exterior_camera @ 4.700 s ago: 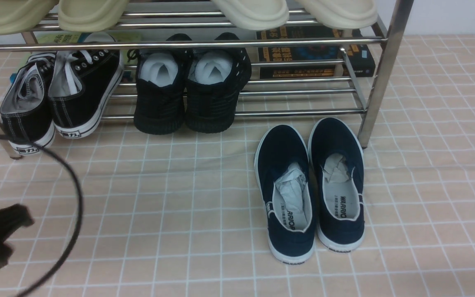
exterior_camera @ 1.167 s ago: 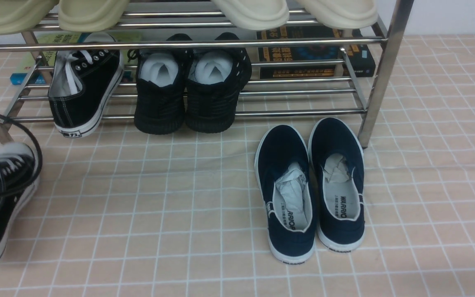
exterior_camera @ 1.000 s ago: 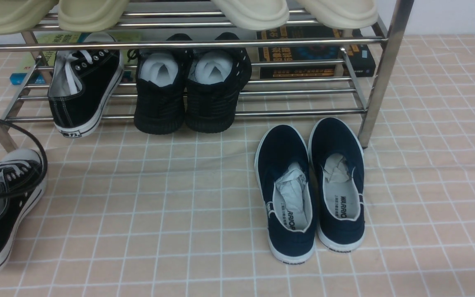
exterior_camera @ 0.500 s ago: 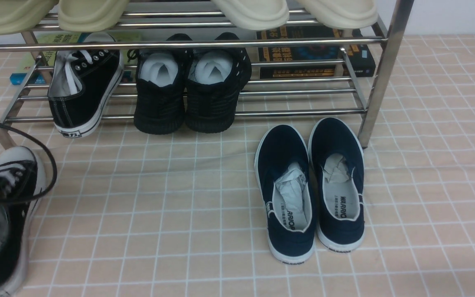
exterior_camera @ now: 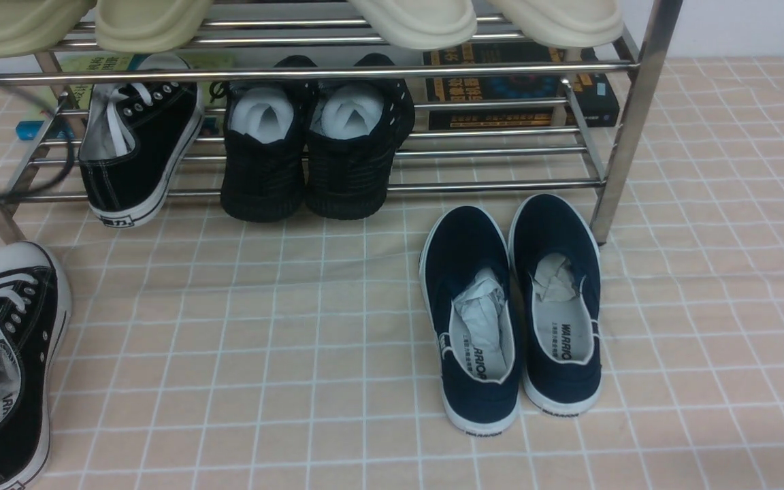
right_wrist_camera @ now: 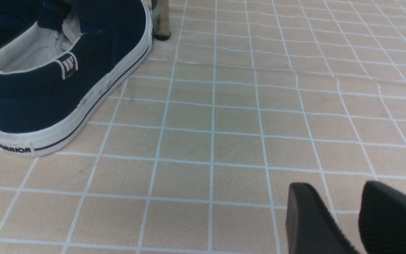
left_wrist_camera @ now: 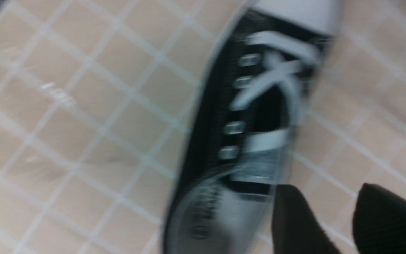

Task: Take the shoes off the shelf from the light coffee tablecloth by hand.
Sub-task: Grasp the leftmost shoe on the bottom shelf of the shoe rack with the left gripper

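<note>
one shoe (exterior_camera: 139,153) on shelf (exterior_camera: 487,184) | other shoe (exterior_camera: 28,361) on tablecloth (exterior_camera: 263,354), left

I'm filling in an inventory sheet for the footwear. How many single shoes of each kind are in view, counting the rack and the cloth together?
Black canvas lace-up sneakers: 2
All-black knit sneakers: 2
Navy slip-ons: 2
Pale slippers: 4
Total: 10

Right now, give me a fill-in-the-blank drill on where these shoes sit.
One black lace-up sneaker lies on the tablecloth at the robot's ____ side.
Exactly ____ of that pair, its mate, sits on the shelf.
The navy slip-ons stand on the tablecloth with crumpled ____ inside.
Missing: left; one; paper.
</note>
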Tool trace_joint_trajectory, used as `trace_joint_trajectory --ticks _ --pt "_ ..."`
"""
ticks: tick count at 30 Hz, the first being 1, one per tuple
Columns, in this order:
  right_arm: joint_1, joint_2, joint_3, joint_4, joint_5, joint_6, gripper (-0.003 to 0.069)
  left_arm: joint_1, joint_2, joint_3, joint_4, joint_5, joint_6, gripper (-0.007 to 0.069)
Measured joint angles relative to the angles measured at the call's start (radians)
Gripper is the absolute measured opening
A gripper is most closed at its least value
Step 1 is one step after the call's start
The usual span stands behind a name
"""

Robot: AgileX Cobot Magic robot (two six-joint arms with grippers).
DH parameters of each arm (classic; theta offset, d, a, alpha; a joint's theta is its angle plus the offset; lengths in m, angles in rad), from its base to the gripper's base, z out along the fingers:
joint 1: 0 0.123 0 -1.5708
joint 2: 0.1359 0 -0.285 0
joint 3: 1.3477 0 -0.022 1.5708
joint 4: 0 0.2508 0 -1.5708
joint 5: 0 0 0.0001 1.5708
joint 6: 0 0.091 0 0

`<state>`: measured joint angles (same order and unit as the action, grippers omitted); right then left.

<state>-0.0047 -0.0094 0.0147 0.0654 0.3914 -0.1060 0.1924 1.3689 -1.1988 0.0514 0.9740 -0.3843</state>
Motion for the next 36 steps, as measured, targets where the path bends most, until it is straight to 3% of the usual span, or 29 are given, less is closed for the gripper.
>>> trace_joint_trajectory --ticks 5,12,15,18,19,23,30,36 --pt "0.0 0.0 0.0 0.0 0.0 0.0 0.0239 0.0 0.052 -0.12 -0.201 0.04 0.16 0.0028" --pt "0.0 0.0 0.0 0.0 0.0 0.0 0.0239 -0.028 0.182 -0.251 -0.257 0.092 0.18 0.0002" --pt "0.0 0.0 0.0 0.0 0.0 0.0 0.0239 -0.074 0.238 -0.314 -0.216 0.114 0.153 0.002" --pt "0.0 0.0 0.0 0.0 0.0 0.0 0.0239 -0.135 0.293 -0.383 -0.112 0.11 0.042 0.007" --pt "0.0 0.0 0.0 0.0 0.0 0.0 0.0239 -0.168 0.318 -0.414 -0.027 0.101 -0.046 0.0108" --pt "0.0 0.0 0.0 0.0 0.0 0.0 0.0239 -0.209 0.36 -0.451 0.093 0.077 -0.153 0.0207" --pt "0.0 0.0 0.0 0.0 0.0 0.0 0.0239 -0.219 0.443 -0.455 0.138 -0.003 -0.211 0.0349" --pt "0.0 0.0 0.0 0.0 0.0 0.0 0.0239 -0.219 0.505 -0.458 0.202 -0.072 -0.3 0.0388"
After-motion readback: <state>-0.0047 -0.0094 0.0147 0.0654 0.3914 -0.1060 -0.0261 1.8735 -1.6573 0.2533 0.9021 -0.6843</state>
